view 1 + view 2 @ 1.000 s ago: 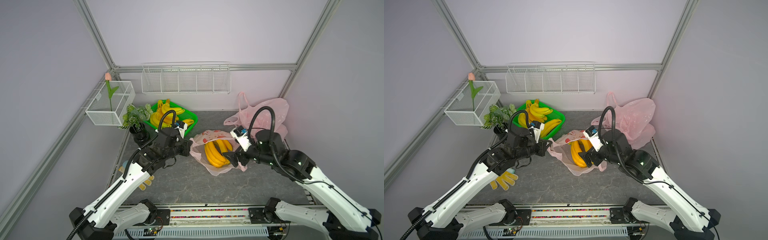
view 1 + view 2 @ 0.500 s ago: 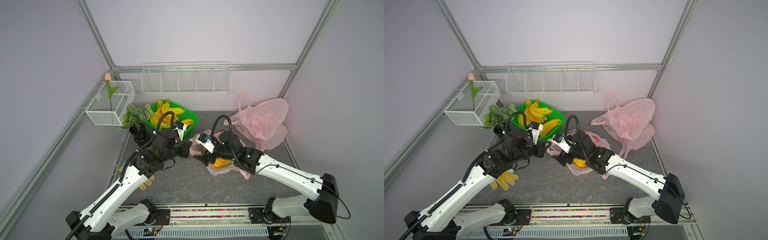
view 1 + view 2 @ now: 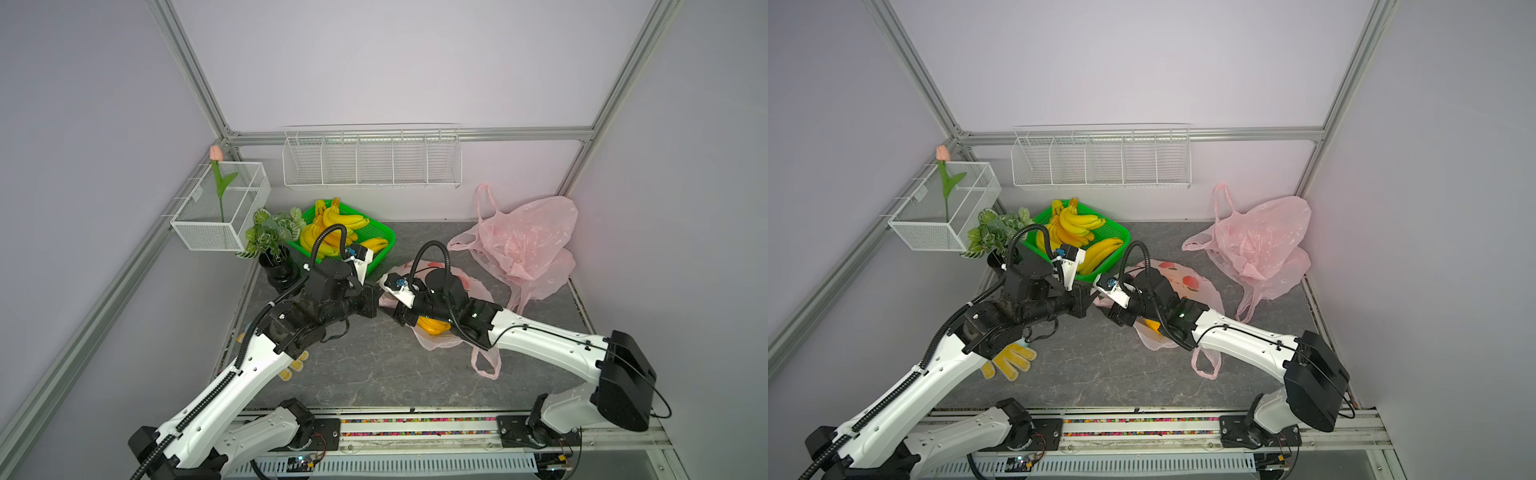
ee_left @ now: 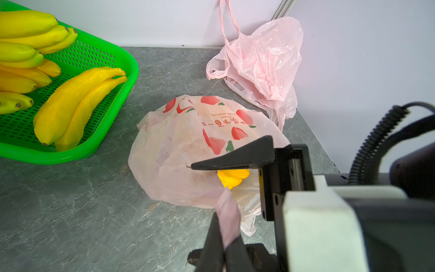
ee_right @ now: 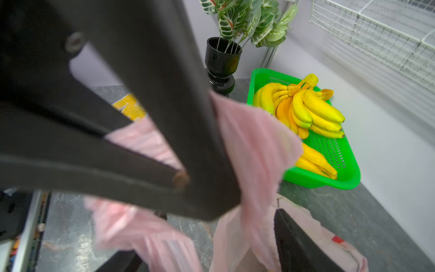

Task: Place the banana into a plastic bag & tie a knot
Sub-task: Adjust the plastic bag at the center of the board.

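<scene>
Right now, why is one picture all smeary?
Right wrist view: the bag handle looks smeared, probably by motion. Left wrist view: the printed bag and tray bananas look crisp. Both top views: sharp, with soft, even light.

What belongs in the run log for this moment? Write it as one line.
left gripper: shut on bag handle | right gripper: open, close beside it | banana: inside printed bag | knot: not tied
</scene>
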Robot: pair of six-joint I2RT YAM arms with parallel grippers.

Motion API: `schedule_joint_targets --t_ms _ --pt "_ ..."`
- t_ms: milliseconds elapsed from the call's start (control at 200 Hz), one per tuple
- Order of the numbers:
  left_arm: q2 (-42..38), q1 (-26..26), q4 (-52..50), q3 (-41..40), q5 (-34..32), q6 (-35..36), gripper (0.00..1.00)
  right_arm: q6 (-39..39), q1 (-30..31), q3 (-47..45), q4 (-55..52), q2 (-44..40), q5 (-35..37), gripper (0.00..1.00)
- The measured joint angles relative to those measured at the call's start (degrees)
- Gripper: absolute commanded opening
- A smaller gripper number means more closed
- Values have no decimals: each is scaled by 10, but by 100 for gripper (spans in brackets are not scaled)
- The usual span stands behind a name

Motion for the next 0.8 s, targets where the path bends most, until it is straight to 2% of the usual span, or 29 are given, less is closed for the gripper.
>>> schedule_joint_targets --t_ms 110,150,230,305,375,495,590,610,635,800 --pt "0 0 0 0 3 0 0 5 -7 -5 20 -1 -11 32" --pt "-1 0 0 0 3 0 4 5 -9 -8 28 -2 -15 23" --pt "-7 0 1 -5 3 0 17 17 -10 -12 36 -3 -23 13" --pt "-23 0 7 -17 2 -3 40 29 -14 -16 40 -4 -25 8" --pt "-49 0 14 -34 -6 -4 58 42 -20 -21 40 -8 -30 7" --pt "-126 0 57 -92 -37 12 77 60 -29 -36 35 -33 -32 7" --pt "-191 0 121 -168 -57 24 80 72 -31 -37 21 -59 -33 7" --pt "-200 0 134 -181 -58 26 86 75 -31 -37 17 -63 -33 7" --pt "-210 0 155 -199 -57 29 87 80 -31 -37 12 -70 -35 7" --pt "-188 -9 290 -285 -42 54 85 113 -31 -37 -21 -108 -43 7"
